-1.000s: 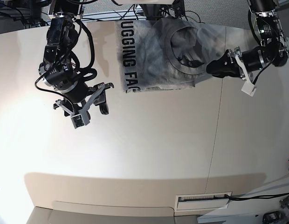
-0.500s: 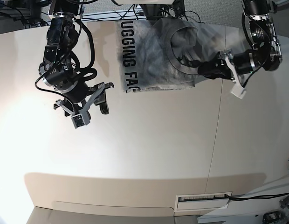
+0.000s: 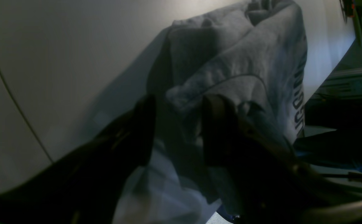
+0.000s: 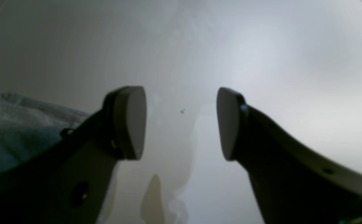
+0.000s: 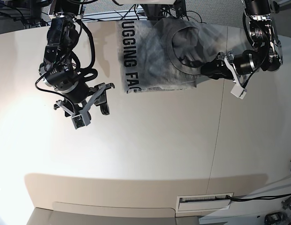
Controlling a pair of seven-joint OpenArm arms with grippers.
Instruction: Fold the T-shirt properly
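The tabletop (image 5: pixel 150 154) is the largest element in view and carries one item only. Most of its surface is bare, from the near edge up to the far side.

The T-shirt (image 5: pixel 159 58) lies at the far edge of the tabletop, between the two arms and closer to the left arm. It is gathered into a compact, roughly rectangular bundle, not laid out flat. Black capital lettering runs along its edge on the side toward the right arm. The side toward the left arm is rumpled, with raised loose folds around the neck opening. In the left wrist view, the cloth (image 3: pixel 230 62) rises in uneven ridges in front of the tool.

Assessment: folding is partly done. The garment is already reduced in size, but the layers are not squared or flattened. At least one further fold and a smoothing of the crumpled side remain.

The left tool (image 5: pixel 206 70) is at the rumpled edge of the T-shirt. Its jaws stand partly apart with a ridge of cloth between them. The pictures do not show whether the cloth is pinched or only straddled.

The right tool (image 5: pixel 102 97) hangs over bare tabletop, well apart from the T-shirt. Its jaws are spread wide and hold nothing, as the right wrist view confirms.
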